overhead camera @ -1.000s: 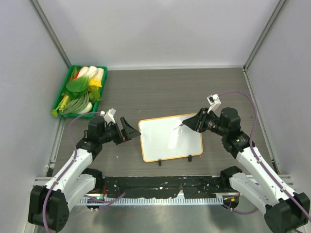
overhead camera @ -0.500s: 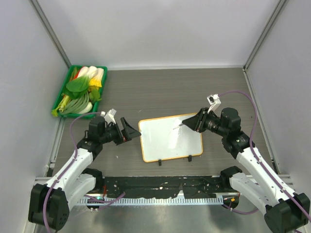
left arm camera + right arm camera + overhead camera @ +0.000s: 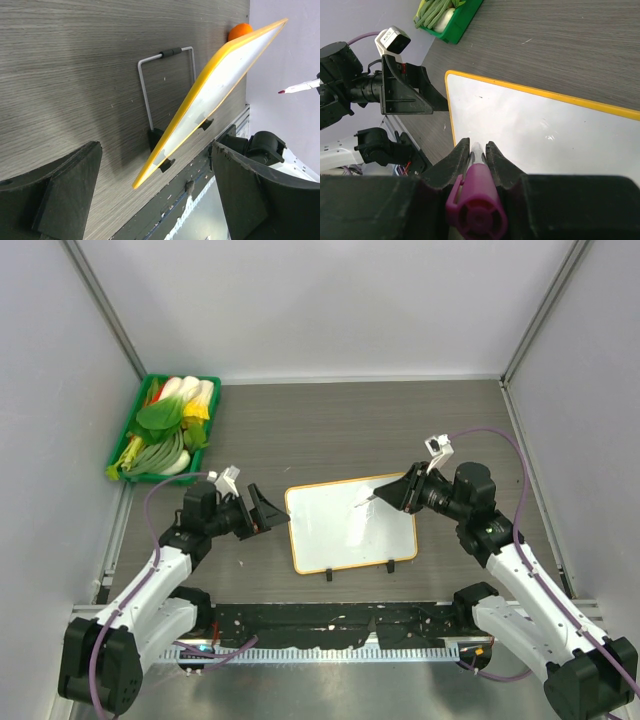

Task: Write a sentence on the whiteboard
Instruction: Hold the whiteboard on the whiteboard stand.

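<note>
The whiteboard (image 3: 350, 525) with its orange frame stands tilted on black clip feet mid-table. Its face looks blank; no purple sentence shows on it. My left gripper (image 3: 270, 510) is open and empty, level with the board's left edge, and the board's edge (image 3: 220, 90) lies between its fingers (image 3: 70, 190) without touching. My right gripper (image 3: 397, 492) is shut on a purple marker (image 3: 477, 200). The marker's tip (image 3: 366, 501) hangs just over the board's upper right part (image 3: 530, 120). The tip also shows in the left wrist view (image 3: 300, 87).
A green tray (image 3: 123, 448) of vegetables sits at the far left by the wall. A wire stand (image 3: 167, 75) props the board from behind, with a small orange object (image 3: 240, 30) beyond it. The table's near edge (image 3: 330, 615) runs just below the board.
My left gripper has sunk very slightly beside the board's edge. The right gripper and marker have stayed still.
</note>
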Controlling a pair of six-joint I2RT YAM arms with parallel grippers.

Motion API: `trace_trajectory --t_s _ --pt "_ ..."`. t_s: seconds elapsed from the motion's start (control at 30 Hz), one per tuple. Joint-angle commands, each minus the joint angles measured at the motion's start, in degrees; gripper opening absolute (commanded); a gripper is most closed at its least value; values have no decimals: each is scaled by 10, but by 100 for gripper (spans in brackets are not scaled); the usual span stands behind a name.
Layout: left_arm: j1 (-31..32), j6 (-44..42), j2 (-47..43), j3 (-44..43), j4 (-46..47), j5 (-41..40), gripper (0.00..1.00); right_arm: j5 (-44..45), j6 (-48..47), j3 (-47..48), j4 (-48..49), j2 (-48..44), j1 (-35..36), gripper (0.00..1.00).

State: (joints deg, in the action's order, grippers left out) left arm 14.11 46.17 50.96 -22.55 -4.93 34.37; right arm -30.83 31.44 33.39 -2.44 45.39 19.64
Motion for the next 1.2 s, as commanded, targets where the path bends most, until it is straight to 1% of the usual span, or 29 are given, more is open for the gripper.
trace_trajectory --t_s 0.0,0.07,0.23,0.4,0.6,0.7,0.73,0.77,0.8,1.0,1.17 --pt "-5 -11 6 -1 36 9 93 -23 -18 0 41 -10 -1 1" --pt "-3 -8 18 1 46 10 93 -27 -18 -2 45 -8 -2 1" --pt "-2 1 57 3 128 33 91 -46 2 1 73 13 -1 1" --pt "7 15 103 -1 211 60 90 -38 6 17 84 39 18 1" --pt "20 16 149 -4 296 82 88 6 -2 43 91 78 67 1" --pt "24 18 168 -1 336 98 86 28 -3 52 104 93 105 1" --pt "25 20 172 1 348 99 84 41 -4 52 109 98 112 1" --pt "26 19 175 7 364 90 79 47 -4 55 111 99 125 1" --pt "28 15 174 13 369 77 78 57 -4 56 117 103 131 1" --pt "43 -3 189 36 426 69 77 90 -8 62 128 120 158 1" --pt "57 -17 208 53 475 89 76 129 -12 68 133 131 184 1"
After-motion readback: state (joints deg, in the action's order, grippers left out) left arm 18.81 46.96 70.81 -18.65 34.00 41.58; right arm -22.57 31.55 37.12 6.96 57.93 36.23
